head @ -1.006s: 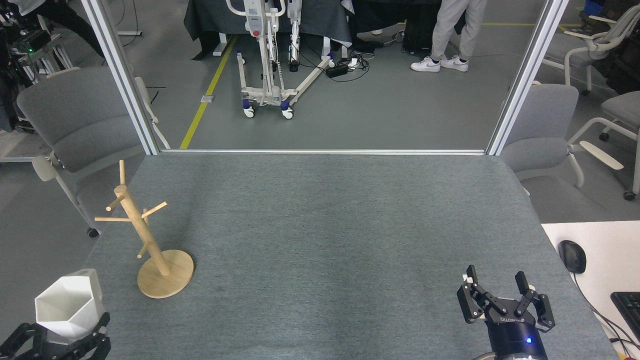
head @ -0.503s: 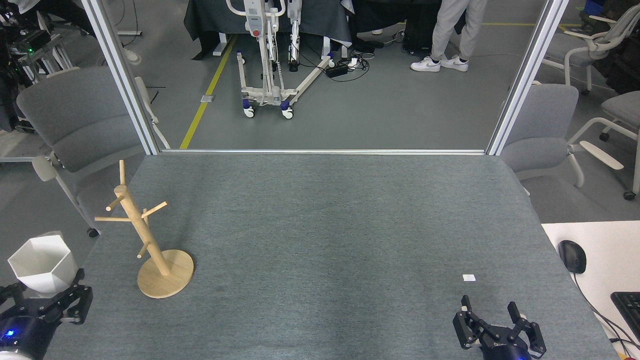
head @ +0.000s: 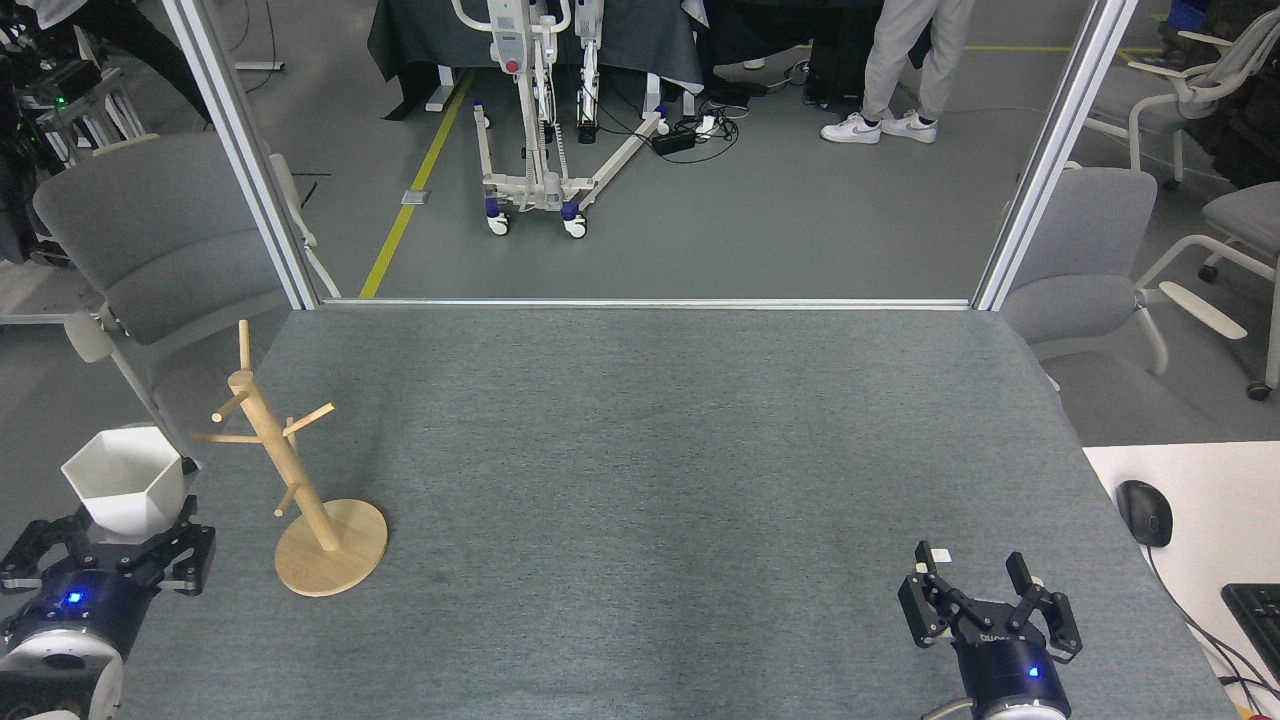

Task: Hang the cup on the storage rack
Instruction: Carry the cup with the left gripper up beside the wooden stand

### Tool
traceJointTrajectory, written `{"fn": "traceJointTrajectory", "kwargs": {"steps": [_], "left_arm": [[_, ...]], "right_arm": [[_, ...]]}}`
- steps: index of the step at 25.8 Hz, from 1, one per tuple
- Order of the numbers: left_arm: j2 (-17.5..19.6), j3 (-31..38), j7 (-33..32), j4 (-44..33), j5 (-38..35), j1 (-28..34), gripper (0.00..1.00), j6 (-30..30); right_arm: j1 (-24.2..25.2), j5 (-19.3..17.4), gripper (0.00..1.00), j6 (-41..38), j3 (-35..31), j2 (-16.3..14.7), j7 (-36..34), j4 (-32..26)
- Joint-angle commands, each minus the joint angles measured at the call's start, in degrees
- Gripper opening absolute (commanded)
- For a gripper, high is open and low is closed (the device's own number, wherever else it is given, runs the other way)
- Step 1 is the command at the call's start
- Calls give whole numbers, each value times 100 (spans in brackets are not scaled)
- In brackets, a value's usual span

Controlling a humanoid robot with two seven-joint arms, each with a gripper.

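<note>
Landmark for all positions: storage rack (head: 300, 480) — light wooden mug tree, slanted post, thin peg branches, round flat base. Standing at the left part of the grey table (head: 680, 470), base flat on the cloth, post leaning up and to the left. All pegs bare.

Cup (head: 125, 478): white, faceted, open mouth facing up. Located left of the rack, just beyond the table's left edge, roughly level with the rack's lower pegs. Apart from the rack; nearest peg tip close to the cup's right side but not touching. Handle not discernible from this angle.

Left gripper (head: 108, 545): directly under the cup, left of the rack base. Black fingers (head: 185, 545) clamped around the cup's lower body — cup held upright, clear of the table. Blue indicator lit on the wrist.

Right gripper (head: 985, 590): far right of the rack, near the table's front edge. Fingers spread apart, nothing between them. Blue indicator lit on the wrist. Small white scrap (head: 940, 553) on the cloth just beside the left finger.

Beyond the table, behind the rack: grey chair (head: 150, 250). Further right of the rack, off the table's right edge: black mouse (head: 1145, 512) on a white surface.
</note>
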Motion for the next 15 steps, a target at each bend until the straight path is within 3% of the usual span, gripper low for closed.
{"fn": "traceJointTrajectory", "kwargs": {"steps": [1, 15], "left_arm": [[-203, -88, -34, 17, -287, -126, 0, -5], [-195, -97, 1, -9, -436, -161, 0, -49]], "right_arm": [[-2, -30, 99, 4, 93, -44, 11, -2], [-265, -39, 99, 4, 120, -27, 29, 77]]}}
